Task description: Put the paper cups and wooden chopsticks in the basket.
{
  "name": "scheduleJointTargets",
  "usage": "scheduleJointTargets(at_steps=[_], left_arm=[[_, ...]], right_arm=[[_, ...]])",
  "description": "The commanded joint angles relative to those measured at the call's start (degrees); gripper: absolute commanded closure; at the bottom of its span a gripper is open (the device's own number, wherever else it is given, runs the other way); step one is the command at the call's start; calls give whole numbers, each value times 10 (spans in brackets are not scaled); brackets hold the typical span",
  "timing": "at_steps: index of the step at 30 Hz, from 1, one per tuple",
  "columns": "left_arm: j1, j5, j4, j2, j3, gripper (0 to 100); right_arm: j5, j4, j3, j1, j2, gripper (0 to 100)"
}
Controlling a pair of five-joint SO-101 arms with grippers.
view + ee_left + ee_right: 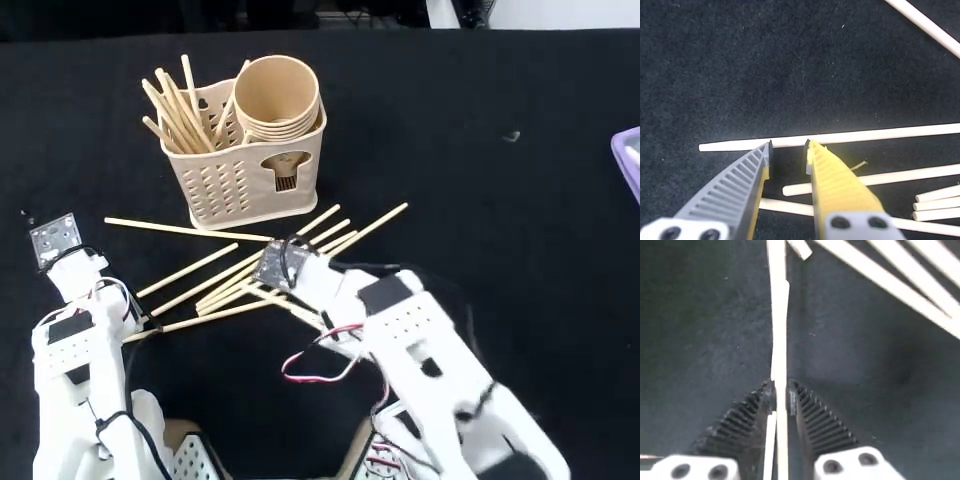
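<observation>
Meanwhile, on the black worktop (480, 180), the beige basket (250, 185) is seen upright, w/ a stack of paper cups (277, 95) nested in one compartment and a bundle of sticks (175, 105) leaning in the other. More loose chopsticks (215, 285) are scattered flat just in front of the basket. The right gripper (781, 390) is pictured down among that pile, closed on a chopstick (777, 330) that is pinched lengthwise betw. the black toothed jaws. The left gripper (788, 150) is held slightly open, jaws apart, w/ its tips just short of a lone stick (850, 135) laid crosswise on the worktop.
</observation>
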Motion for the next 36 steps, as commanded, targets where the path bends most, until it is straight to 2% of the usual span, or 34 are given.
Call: scheduleJointTargets(at_steps=[1, 8, 16, 18, 22, 24, 28, 36], left_arm=[[-3, 3, -7, -7, -9, 866], [-4, 3, -7, -7, -9, 866], [-4, 3, -7, -7, -9, 866], [-4, 3, -7, -7, -9, 866], [-4, 3, -7, -7, -9, 866], [-3, 3, -7, -7, -9, 866], [-3, 3, -7, -7, -9, 866], [-3, 3, -7, -6, -9, 866]], right_arm=[[4, 53, -50, 8, -87, 988], [-22, 68, -8, 8, -144, 988], [-24, -12, 106, 11, -105, 985], [-25, -16, 106, 10, -94, 949], [-24, -21, 105, 8, -74, 789], [-27, -45, 113, 8, -62, 754], [-27, -120, 137, 7, -21, 804], [-28, -123, 87, 7, 71, 840]])
